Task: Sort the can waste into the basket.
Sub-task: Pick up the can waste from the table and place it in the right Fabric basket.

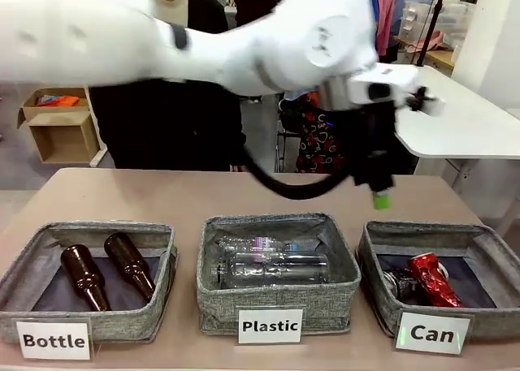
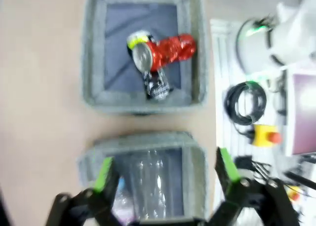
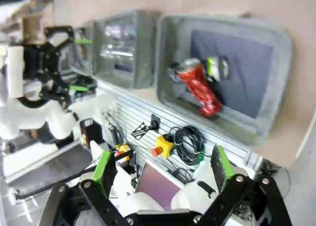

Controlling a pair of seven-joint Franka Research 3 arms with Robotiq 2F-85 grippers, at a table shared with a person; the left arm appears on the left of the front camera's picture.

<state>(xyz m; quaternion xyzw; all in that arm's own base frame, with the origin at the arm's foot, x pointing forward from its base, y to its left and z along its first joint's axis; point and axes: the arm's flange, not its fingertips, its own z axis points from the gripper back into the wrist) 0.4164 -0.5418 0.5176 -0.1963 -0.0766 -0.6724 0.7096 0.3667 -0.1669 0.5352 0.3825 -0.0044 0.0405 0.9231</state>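
1. The left tool (image 1: 380, 188) hung above the counter (image 1: 162, 196) behind the "Can" basket (image 1: 455, 239), its green-padded fingers (image 2: 102, 174) spread wide with nothing between them.
2. The right tool (image 3: 160, 169) was likewise spread apart and empty, standing off from the counter's edge and looking in at the baskets from the side.
3. Both pieces of can waste already lay inside the "Can" basket: the red can (image 1: 431, 278) and the black-and-silver can (image 2: 157, 82) with its green end, the red one lying across the middle of the other.
4. In the left wrist view the red can's long axis ran across the basket and the dark can's ran along it, so together they made a rough cross.
5. The cans lay below and slightly toward the robot from the left tool, which was much the nearer of the two.
6. The cans were crushed, creased, shiny metal; the basket was soft grey woven fabric with a dark smooth lining.
7. The "Plastic" basket (image 1: 276, 302) held clear bottles, and the "Bottle" basket (image 1: 89, 318) held two brown glass bottles (image 1: 106, 273).
8. Judging by this, the sorting looked complete, with only a withdrawal left.
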